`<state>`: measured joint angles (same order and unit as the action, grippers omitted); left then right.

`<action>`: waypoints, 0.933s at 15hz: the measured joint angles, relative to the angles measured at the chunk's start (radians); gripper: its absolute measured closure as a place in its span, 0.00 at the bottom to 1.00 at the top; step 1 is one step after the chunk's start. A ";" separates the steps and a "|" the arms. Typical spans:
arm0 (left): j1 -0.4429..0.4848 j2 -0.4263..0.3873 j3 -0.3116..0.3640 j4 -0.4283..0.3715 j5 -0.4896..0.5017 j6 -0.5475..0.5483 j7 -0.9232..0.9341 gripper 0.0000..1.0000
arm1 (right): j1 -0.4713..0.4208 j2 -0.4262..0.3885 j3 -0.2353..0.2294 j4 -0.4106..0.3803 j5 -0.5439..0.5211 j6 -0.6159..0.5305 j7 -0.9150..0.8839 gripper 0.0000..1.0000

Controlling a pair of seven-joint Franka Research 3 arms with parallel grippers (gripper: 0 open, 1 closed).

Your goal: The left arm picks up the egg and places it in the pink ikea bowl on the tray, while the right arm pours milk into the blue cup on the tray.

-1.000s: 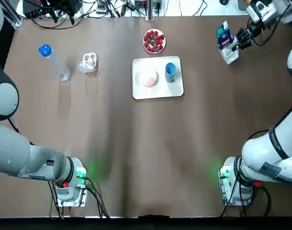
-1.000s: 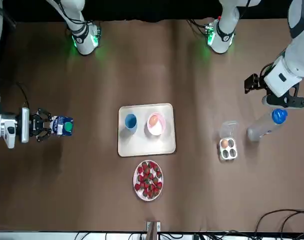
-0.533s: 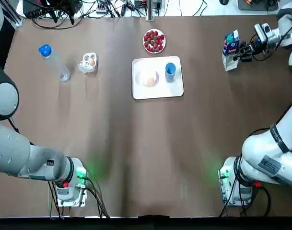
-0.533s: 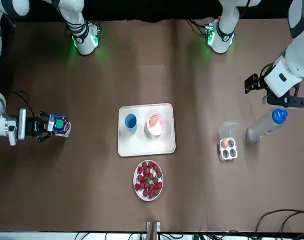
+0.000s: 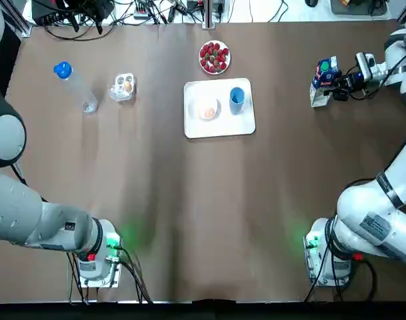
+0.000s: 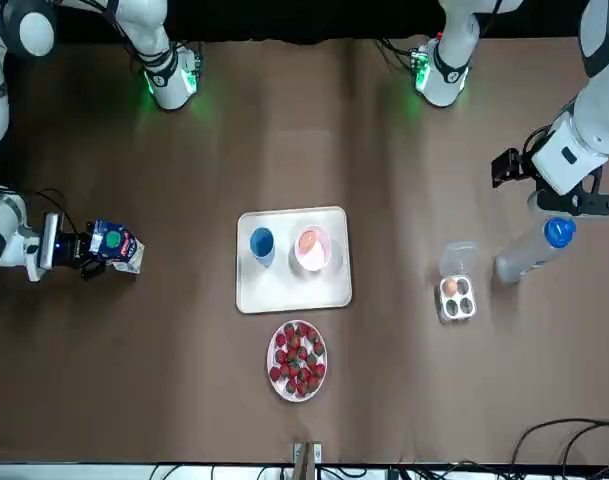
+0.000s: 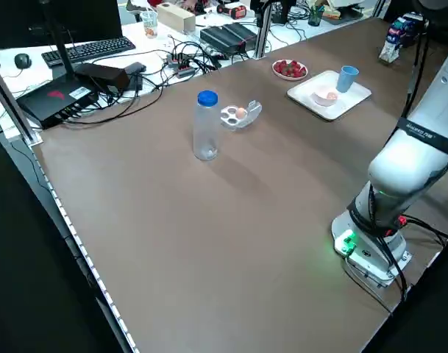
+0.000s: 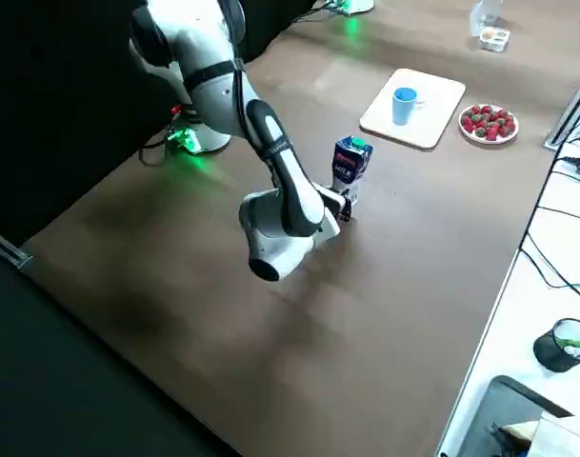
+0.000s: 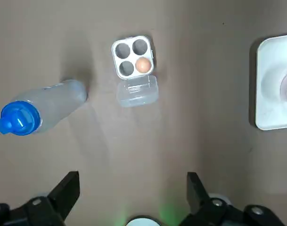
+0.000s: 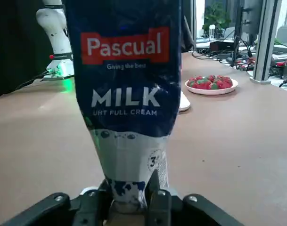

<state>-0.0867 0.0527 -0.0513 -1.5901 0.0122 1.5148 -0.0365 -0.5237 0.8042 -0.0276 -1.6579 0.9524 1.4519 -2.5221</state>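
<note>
The blue and white milk carton stands upright at the table's far right, well apart from the tray. My right gripper is shut on its base, low by the table; the right wrist view shows the carton clamped between both fingers. On the white tray stand the blue cup and the pink bowl; an egg lies in the bowl. Another egg sits in the open clear egg case. My left gripper hangs open high above the case and holds nothing.
A clear water bottle with a blue cap stands left of the egg case. A plate of strawberries sits just beyond the tray. Cables and equipment line the far edge. Bare brown table stretches from the tray to the arm bases.
The right gripper swung the milk carton from tilted to upright and brought it lower and a little nearer the robot. The left arm stayed still.
</note>
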 joint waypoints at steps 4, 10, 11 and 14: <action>0.000 0.000 0.000 0.000 0.000 0.000 0.000 0.00 | -0.032 0.034 0.000 0.000 0.003 -0.002 -0.048 0.68; 0.001 0.000 0.001 -0.002 0.000 0.000 -0.003 0.00 | -0.094 0.070 0.000 0.000 0.006 -0.011 -0.062 0.66; 0.000 0.000 0.000 -0.002 0.000 0.000 -0.003 0.00 | -0.096 0.077 0.000 0.000 0.007 -0.012 -0.063 0.66; -0.003 0.000 0.000 -0.002 0.000 0.000 -0.004 0.00 | -0.096 0.089 0.004 0.001 0.011 -0.013 -0.065 0.64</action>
<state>-0.0902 0.0531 -0.0513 -1.5916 0.0122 1.5147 -0.0407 -0.6193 0.8936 -0.0239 -1.6573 0.9630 1.4393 -2.5874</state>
